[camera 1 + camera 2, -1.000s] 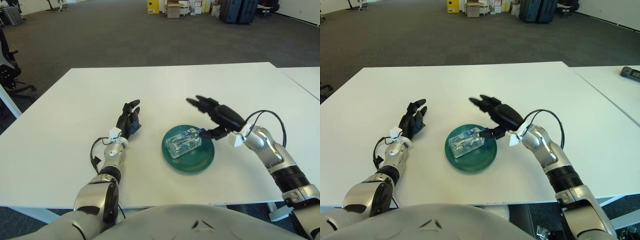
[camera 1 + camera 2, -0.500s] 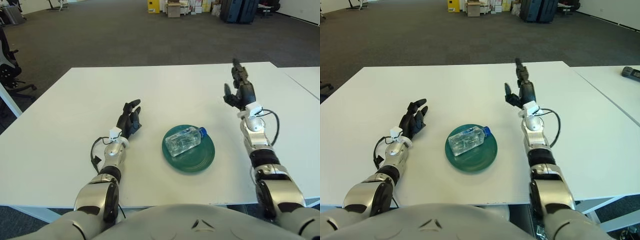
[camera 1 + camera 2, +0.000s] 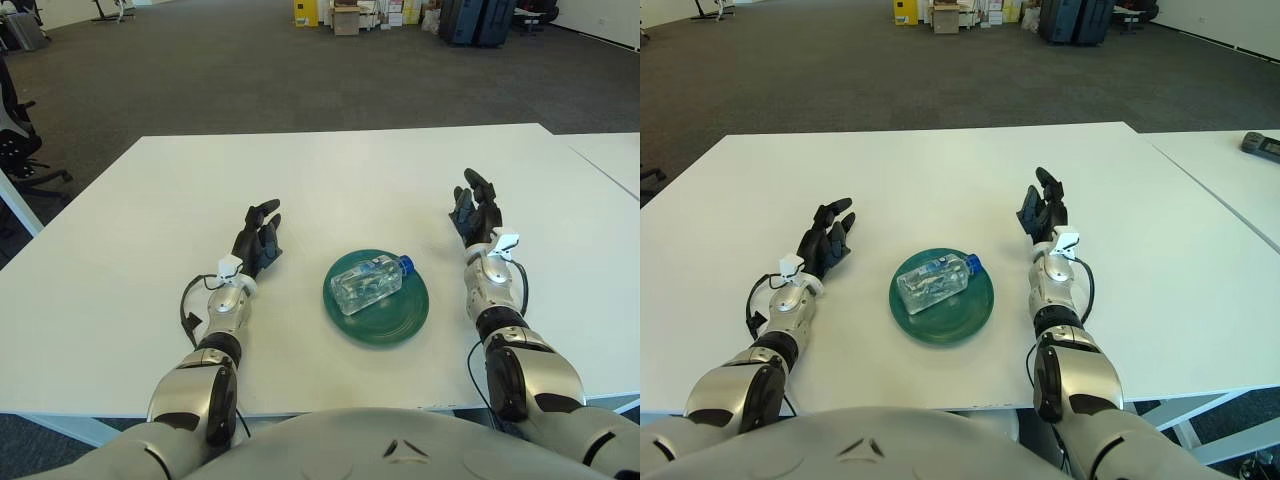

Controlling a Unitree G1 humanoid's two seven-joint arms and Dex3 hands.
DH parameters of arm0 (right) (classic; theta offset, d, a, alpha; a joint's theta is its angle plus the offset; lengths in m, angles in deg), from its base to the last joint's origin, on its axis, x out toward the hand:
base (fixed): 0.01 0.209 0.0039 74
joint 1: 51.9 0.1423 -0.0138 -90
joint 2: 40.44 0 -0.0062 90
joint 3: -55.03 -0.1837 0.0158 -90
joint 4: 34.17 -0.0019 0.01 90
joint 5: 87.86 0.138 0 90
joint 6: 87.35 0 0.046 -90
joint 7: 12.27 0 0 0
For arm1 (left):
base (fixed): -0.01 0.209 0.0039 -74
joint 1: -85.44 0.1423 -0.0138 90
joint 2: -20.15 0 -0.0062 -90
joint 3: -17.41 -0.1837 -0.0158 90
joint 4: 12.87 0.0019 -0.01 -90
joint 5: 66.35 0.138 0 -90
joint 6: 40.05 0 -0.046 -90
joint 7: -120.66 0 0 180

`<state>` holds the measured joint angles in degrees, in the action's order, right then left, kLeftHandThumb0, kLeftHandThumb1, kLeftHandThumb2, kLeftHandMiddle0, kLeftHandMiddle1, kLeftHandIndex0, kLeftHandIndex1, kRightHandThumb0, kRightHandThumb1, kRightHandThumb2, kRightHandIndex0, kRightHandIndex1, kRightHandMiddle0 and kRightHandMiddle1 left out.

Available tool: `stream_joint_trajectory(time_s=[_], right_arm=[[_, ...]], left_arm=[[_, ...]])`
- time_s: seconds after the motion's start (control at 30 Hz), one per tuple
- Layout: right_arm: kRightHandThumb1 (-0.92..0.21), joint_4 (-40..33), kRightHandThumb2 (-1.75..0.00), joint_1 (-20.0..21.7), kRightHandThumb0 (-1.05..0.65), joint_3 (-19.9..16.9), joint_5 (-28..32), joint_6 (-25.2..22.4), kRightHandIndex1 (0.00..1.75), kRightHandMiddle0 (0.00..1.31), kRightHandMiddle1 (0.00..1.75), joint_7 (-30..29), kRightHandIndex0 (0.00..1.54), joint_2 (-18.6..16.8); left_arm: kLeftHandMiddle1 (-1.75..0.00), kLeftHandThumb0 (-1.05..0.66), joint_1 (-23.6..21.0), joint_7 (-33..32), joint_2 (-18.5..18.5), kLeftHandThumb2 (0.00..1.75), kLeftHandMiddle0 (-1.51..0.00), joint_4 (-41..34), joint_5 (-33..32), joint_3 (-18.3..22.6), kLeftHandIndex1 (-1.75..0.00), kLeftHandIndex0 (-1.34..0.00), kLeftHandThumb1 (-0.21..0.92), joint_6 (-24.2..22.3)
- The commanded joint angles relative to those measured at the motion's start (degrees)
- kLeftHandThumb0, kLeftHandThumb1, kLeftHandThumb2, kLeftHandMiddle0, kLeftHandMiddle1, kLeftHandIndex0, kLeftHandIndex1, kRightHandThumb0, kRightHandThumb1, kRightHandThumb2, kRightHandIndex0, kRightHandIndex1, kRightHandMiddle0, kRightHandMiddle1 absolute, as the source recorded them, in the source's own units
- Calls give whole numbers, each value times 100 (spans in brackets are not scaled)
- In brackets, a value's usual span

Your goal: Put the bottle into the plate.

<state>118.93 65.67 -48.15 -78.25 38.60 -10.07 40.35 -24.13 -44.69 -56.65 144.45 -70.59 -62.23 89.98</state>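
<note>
Worktop (image 3: 400,170) first: a broad white surface, with a second white one just beyond its right edge. Near its middle sits the green plate (image 3: 407,322), and the clear bottle (image 3: 366,282) lies on its side inside it, its blue cap (image 3: 405,265) pointing toward the plate's right rim and reaching just about to that rim. By the look of things the placing is done.

Left hand (image 3: 258,240) shows to the left of the plate, well apart from it, fingers relaxed and holding nothing. Right hand (image 3: 474,214) shows to the right of the plate, also apart from it, fingers loosely spread and empty.

Risk lies mostly with the bottle's shape. It is round and lying flat on a shallow dish, so a knock to the worktop or a careless sweep of either arm past the rim could probably roll it out, cap end first, since that end sits nearest the edge.
</note>
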Motion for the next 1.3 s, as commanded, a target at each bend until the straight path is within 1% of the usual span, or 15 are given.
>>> stream_joint_trajectory(time_s=[0.0, 0.27, 0.5, 0.53, 0.67, 0.8, 1.1, 1.27], right_arm=[[-92, 205, -88, 257, -72, 64, -147, -55, 10, 0, 84, -19, 38, -61], [-92, 495, -90, -4, -70, 157, -301, -9, 11, 0, 88, 80, 41, -269], [-92, 656, -91, -81, -69, 181, -385, -86, 11, 0, 90, 131, 41, -279], [-92, 692, -91, -149, -69, 214, -439, -103, 10, 0, 90, 138, 41, -281], [-92, 727, -87, -413, -68, 375, -647, -28, 9, 0, 85, 114, 38, -339], [-92, 690, -86, -564, -67, 494, -777, 20, 6, 0, 79, 112, 35, -377], [-92, 735, -87, -674, -68, 596, -869, -170, 2, 0, 68, 230, 30, -355], [-92, 748, -85, -703, -68, 609, -876, -177, 1, 0, 62, 275, 27, -339]], left_arm=[[-6, -87, 373, 37, 62, 93, -36, 195, -12, 1, -99, 0, 92, -106], [-6, -86, 378, 21, 84, 94, -37, 163, 8, -18, -99, 0, 92, -56], [-7, -86, 355, 4, 98, 93, -38, 147, 6, -22, -99, 0, 92, -59], [-7, -85, 337, -4, 98, 93, -38, 145, 4, -19, -99, 0, 92, -60], [-7, -87, 300, -2, 92, 91, -38, 115, -16, 1, -99, 0, 92, -5], [-7, -87, 261, 4, 74, 88, -39, 92, -29, 19, -99, 0, 92, 22], [-7, -86, 167, -46, 53, 88, -40, 104, -21, 46, -98, 0, 92, 27], [-7, -86, 129, -56, 38, 90, -40, 124, -9, 44, -99, 0, 92, 18]])
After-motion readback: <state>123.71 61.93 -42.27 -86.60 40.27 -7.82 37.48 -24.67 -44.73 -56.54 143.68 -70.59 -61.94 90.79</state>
